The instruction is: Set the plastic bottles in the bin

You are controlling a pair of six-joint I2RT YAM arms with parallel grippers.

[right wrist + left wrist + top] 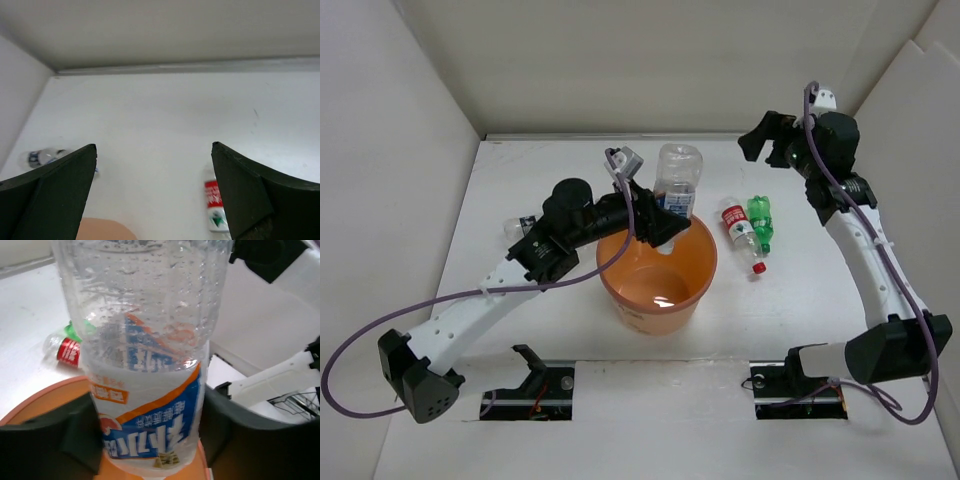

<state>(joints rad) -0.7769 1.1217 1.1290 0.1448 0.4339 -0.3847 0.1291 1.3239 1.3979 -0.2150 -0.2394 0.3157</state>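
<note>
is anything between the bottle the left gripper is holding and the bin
Nothing visible does. The left gripper grips the clear bottle over the far rim of the orange bin, whose mouth is open. The red-labelled bottle and the green bottle lie on the table to the right, apart from the bin.

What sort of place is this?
Probably a lab test booth: plain white panels box in a white table, with two mounted robot arms and only plastic bottles and an orange bin.
</note>
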